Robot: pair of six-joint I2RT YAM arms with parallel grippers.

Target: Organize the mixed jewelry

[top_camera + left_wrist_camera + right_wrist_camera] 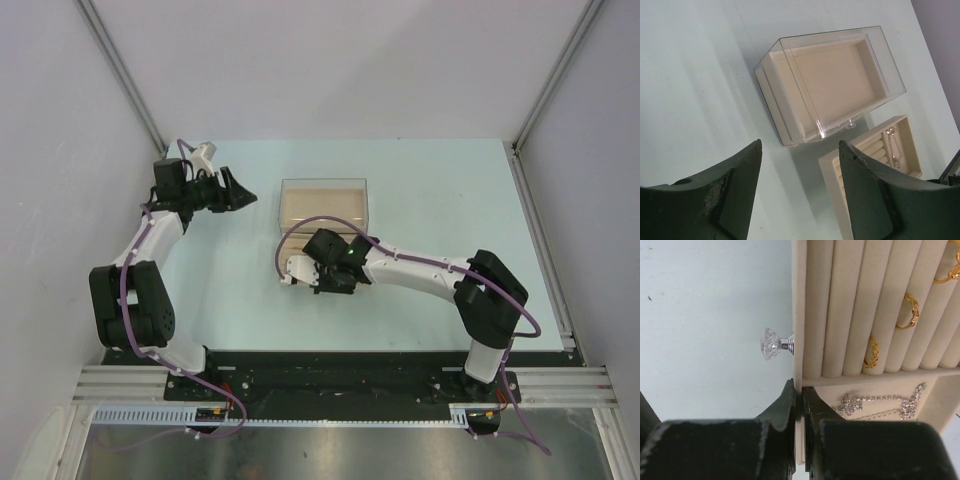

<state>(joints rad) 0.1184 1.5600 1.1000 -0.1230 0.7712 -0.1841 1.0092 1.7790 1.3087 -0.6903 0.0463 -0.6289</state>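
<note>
The beige slotted tray (799, 290) with a clear crystal knob (772, 343) lies on the table, pulled out in front of the clear-lidded beige box (323, 203). Three gold rings (907, 312) sit in its roll slots. A silvery chain (880, 402) lies in its side compartment. My right gripper (799, 390) is shut on the tray's front wall, just beside the knob. My left gripper (800, 145) is open and empty above the table, left of the box (830, 82) and the tray (860, 142); the chain (892, 145) shows there too.
The box stands mid-table, its inside beige and bare. The right arm (420, 268) reaches across the table from the right. The left arm (150, 240) stands along the left edge. Grey walls close in the table on three sides.
</note>
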